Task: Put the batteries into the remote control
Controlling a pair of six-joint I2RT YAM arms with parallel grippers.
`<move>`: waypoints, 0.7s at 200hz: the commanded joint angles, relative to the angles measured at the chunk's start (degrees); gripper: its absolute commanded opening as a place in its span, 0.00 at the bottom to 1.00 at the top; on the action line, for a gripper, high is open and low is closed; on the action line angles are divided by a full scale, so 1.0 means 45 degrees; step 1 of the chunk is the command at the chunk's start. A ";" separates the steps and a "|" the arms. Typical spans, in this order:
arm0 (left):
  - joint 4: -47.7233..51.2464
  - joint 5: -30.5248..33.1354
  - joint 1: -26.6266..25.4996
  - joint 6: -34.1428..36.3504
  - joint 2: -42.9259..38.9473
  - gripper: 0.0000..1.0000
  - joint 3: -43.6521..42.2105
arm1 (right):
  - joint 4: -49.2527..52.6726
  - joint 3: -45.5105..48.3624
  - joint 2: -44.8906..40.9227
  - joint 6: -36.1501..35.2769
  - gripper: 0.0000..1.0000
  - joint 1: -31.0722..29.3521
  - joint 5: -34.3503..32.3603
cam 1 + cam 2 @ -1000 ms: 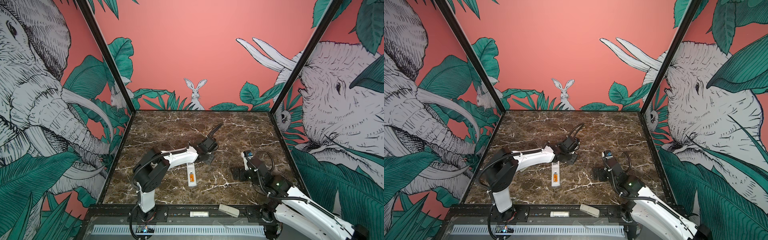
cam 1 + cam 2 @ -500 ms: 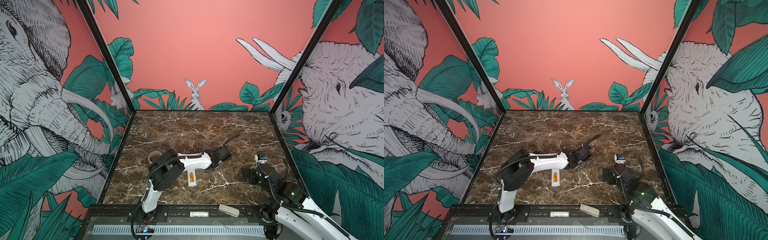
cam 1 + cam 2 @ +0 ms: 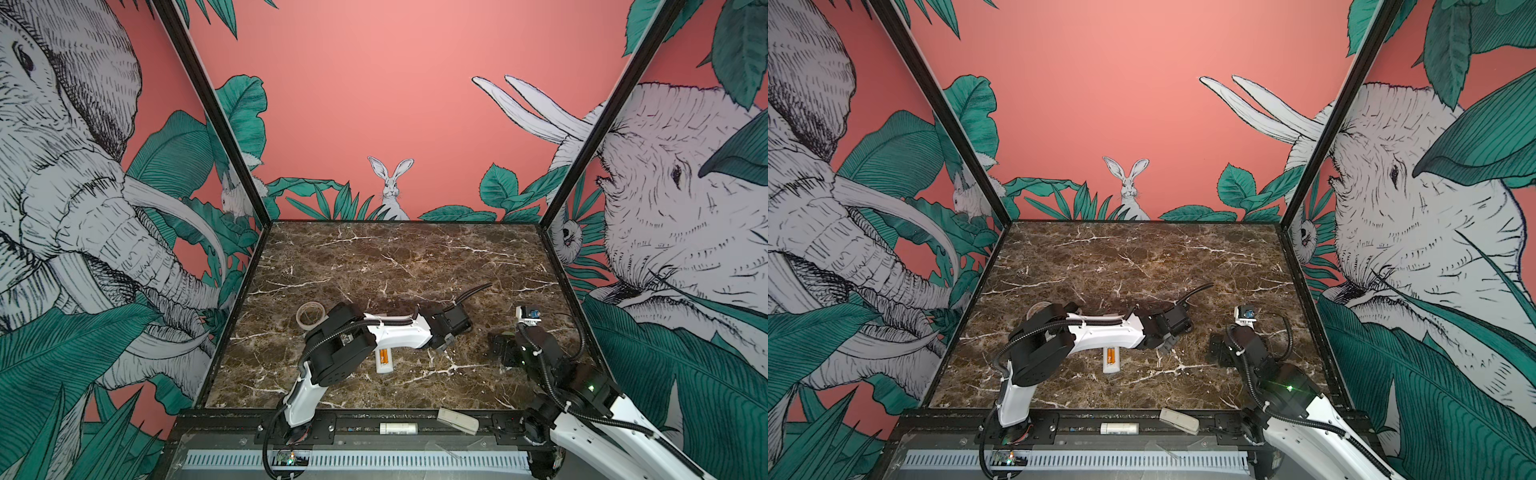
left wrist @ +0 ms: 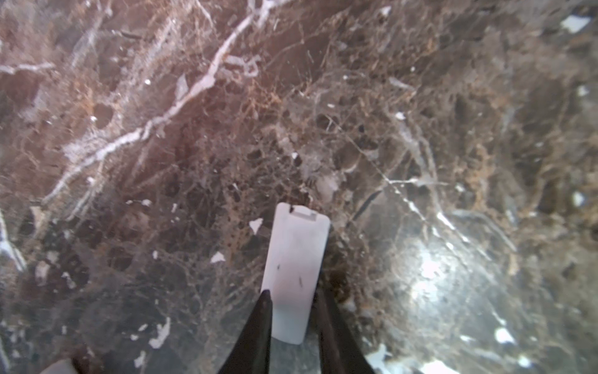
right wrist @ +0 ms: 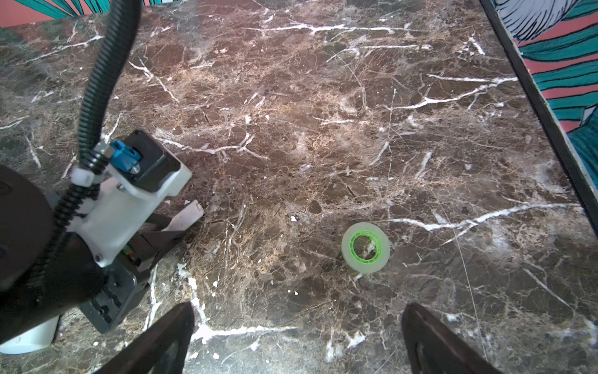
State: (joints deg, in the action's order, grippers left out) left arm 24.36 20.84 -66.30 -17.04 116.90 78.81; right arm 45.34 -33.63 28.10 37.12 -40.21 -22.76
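Note:
The white remote control (image 3: 385,368) (image 3: 1112,368) lies back-up near the table's middle, its far end hidden under my left arm. Two orange batteries (image 3: 385,356) (image 3: 1110,355) sit side by side in its uncovered compartment. To its right my left gripper (image 3: 442,347) (image 4: 291,293) hangs low over the marble, slightly open. A flat white battery cover (image 4: 294,259) (image 5: 189,215) lies between its fingers. My right gripper (image 3: 500,351) (image 5: 297,323) stands wide open and empty further right.
A roll of clear tape (image 3: 311,316) (image 5: 365,247) lies left of the left arm's elbow. A white cylinder (image 3: 398,428) and a grey block (image 3: 457,419) rest on the front rail. Black frame posts and walls bound the marble table (image 3: 395,257).
My left gripper has swung right, away from the remote, carrying the white cover, and its jaws have parted a little. The right arm has shifted slightly right.

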 commanded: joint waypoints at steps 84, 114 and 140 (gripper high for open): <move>-0.0481 -0.2796 0.0565 0.0993 -0.2224 0.72 -0.0445 | -0.0264 0.0068 0.0654 0.0672 0.99 0.0048 0.0318; -0.1249 -0.5289 0.1585 0.1077 -0.2365 0.77 -0.1081 | -0.0445 0.0070 0.0905 0.0808 1.00 0.0048 0.0503; -0.1347 -0.6328 0.1987 0.1461 -0.1872 0.78 -0.0963 | -0.0409 -0.0044 0.0942 0.0793 1.00 0.0048 0.0497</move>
State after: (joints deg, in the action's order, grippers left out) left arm 19.31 0.75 -58.72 -12.73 107.57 75.31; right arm 44.45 -33.80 32.25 39.24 -40.21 -20.53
